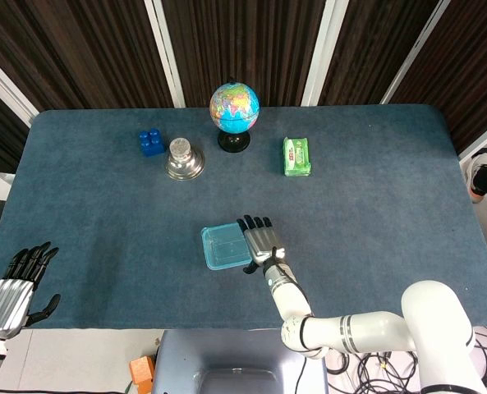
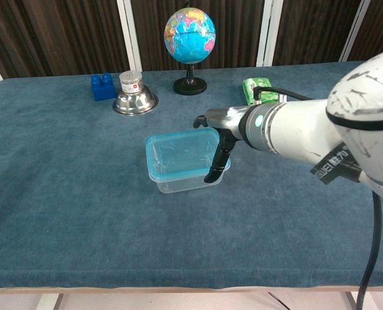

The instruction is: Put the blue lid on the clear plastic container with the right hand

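Beside the clear plastic container [image 2: 181,165], the right hand [image 2: 217,154] hides its own palm and the container's right rim, while the left hand [image 1: 13,287] is cut off by the head view's edge.

Blue-covered table [image 1: 374,213], bearing: clear plastic container [image 2: 181,181], globe [image 1: 234,108], green packet [image 1: 296,156], steel bowl [image 1: 184,164], blue block [image 1: 151,142].
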Action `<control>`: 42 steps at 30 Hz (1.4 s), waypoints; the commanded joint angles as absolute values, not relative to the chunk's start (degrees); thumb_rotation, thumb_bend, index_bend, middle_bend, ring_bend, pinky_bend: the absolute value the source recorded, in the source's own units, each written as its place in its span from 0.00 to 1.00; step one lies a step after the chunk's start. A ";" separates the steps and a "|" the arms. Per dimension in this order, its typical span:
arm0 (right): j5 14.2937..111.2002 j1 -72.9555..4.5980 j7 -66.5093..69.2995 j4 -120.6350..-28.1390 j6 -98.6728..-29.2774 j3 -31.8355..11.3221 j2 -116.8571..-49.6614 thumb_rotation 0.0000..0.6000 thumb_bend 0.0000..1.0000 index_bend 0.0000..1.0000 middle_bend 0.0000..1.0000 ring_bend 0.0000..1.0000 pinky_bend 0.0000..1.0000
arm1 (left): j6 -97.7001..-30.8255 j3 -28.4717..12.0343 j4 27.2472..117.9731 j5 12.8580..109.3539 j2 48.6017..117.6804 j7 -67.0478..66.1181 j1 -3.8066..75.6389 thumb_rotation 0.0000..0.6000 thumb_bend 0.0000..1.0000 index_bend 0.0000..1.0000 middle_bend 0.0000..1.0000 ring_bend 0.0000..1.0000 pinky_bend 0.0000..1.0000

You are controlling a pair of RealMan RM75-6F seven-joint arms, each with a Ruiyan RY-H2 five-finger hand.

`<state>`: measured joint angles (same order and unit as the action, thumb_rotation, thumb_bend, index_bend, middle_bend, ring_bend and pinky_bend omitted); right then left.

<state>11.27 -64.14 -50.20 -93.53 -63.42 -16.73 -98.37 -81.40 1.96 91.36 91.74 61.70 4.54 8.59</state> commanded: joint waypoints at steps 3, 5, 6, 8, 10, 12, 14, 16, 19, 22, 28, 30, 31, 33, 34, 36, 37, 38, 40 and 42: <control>11.45 -64.11 -49.70 -93.59 -63.08 -16.72 -98.00 1.00 0.07 0.00 0.00 0.00 0.00 | -81.48 1.96 91.34 91.81 61.69 4.67 8.56 1.00 0.35 0.00 0.00 0.00 0.00; 11.68 -64.14 -49.71 -93.73 -63.38 -16.64 -97.78 1.00 0.07 0.00 0.00 0.00 0.00 | -81.48 1.93 91.30 91.77 61.72 4.68 8.57 1.00 0.35 0.00 0.00 0.00 0.00; 11.86 -64.16 -49.77 -93.83 -63.66 -16.61 -97.62 1.00 0.07 0.00 0.00 0.00 0.00 | -81.46 1.92 91.28 91.75 61.72 4.68 8.58 1.00 0.35 0.00 0.00 0.00 0.00; 12.47 -64.08 -49.71 -94.35 -64.31 -16.64 -97.01 1.00 0.07 0.00 0.00 0.00 0.00 | -81.42 1.90 91.25 91.70 61.73 4.67 8.60 1.00 0.35 0.00 0.00 0.00 0.00; 13.47 -63.80 -49.48 -95.48 -64.85 -16.63 -95.91 1.00 0.07 0.00 0.00 0.00 0.00 | -81.43 1.89 91.23 91.69 61.73 4.68 8.59 1.00 0.35 0.00 0.00 0.00 0.00; 15.35 -63.30 -49.17 -97.20 -65.24 -16.27 -94.34 1.00 0.07 0.00 0.00 0.00 0.00 | -81.42 1.89 91.22 91.69 61.72 4.61 8.60 1.00 0.35 0.00 0.00 0.00 0.00; 17.51 -62.74 -48.97 -98.80 -65.53 -15.50 -92.85 1.00 0.07 0.00 0.00 0.00 0.00 | -81.36 1.91 91.28 91.70 61.73 4.47 8.61 1.00 0.36 0.00 0.00 0.00 0.00; 19.29 -62.13 -49.02 -100.56 -65.55 -14.36 -91.12 1.00 0.07 0.00 0.00 0.00 0.00 | -81.33 1.95 91.35 91.75 61.77 4.24 8.61 1.00 0.36 0.00 0.00 0.00 0.00; 20.97 -61.47 -49.15 -102.11 -65.54 -12.90 -89.32 1.00 0.10 0.04 0.00 0.00 0.00 | -81.35 1.99 91.52 91.89 61.88 3.89 8.62 1.00 0.36 0.00 0.00 0.00 0.00; 22.00 -60.87 -48.71 -102.56 -64.98 -11.73 -88.39 1.00 0.14 0.10 0.00 0.00 0.00 | -81.38 2.05 91.62 92.08 61.97 3.68 8.64 1.00 0.37 0.00 0.00 0.00 0.00; 23.98 -59.88 -46.77 -102.36 -62.89 -10.21 -87.23 1.00 0.29 0.18 0.00 0.00 0.00 | -81.22 2.01 91.60 92.07 62.09 3.57 8.76 1.00 0.37 0.00 0.00 0.00 0.00; 24.39 -59.79 -46.37 -102.13 -62.55 -10.01 -87.20 1.00 0.32 0.19 0.00 0.00 0.00 | -81.09 2.00 91.59 92.03 62.11 3.52 8.82 1.00 0.37 0.00 0.00 0.00 0.00; 24.59 -59.81 -46.17 -101.96 -62.39 -9.95 -87.26 1.00 0.34 0.19 0.00 0.00 0.00 | -81.02 2.00 91.58 92.00 62.13 3.45 8.85 1.00 0.37 0.00 0.00 0.00 0.00; 24.87 -59.85 -45.96 -101.63 -62.25 -9.77 -87.47 1.00 0.36 0.20 0.00 0.00 0.00 | -80.98 2.01 91.59 91.99 62.15 3.40 8.87 1.00 0.37 0.00 0.00 0.00 0.00; 24.82 -59.89 -46.00 -101.45 -62.15 -9.61 -87.60 1.00 0.36 0.21 0.00 0.00 0.00 | -81.02 2.01 91.61 92.01 62.14 3.40 8.86 1.00 0.37 0.00 0.00 0.00 0.00; 24.53 -60.07 -46.20 -100.99 -61.94 -9.33 -87.99 1.00 0.36 0.21 0.00 0.00 0.00 | -81.13 1.99 91.60 92.02 62.15 3.40 8.82 1.00 0.36 0.00 0.00 0.00 0.00; 24.33 -60.18 -46.07 -100.60 -61.60 -9.28 -88.38 1.00 0.36 0.21 0.00 0.00 0.00 | -81.16 2.00 91.61 92.05 62.17 3.39 8.81 1.00 0.36 0.00 0.00 0.00 0.00; 24.20 -60.24 -45.85 -100.29 -61.33 -9.34 -88.72 1.00 0.36 0.21 0.00 0.00 0.00 | -81.18 2.01 91.60 92.06 62.15 3.42 8.80 1.00 0.36 0.00 0.00 0.00 0.00; 24.36 -60.42 -45.22 -99.42 -60.83 -9.58 -89.62 1.00 0.38 0.20 0.00 0.00 0.00 | -81.20 2.01 91.57 92.06 62.16 3.43 8.80 1.00 0.37 0.00 0.00 0.00 0.00; 24.49 -60.65 -44.79 -98.70 -60.57 -9.86 -90.44 1.00 0.40 0.20 0.00 0.00 0.00 | -81.19 2.01 91.55 92.05 62.20 3.38 8.80 1.00 0.37 0.00 0.00 0.00 0.00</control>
<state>24.41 -60.47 -45.09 -99.08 -60.79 -9.66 -90.03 -81.19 2.02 91.55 92.06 62.20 3.38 8.80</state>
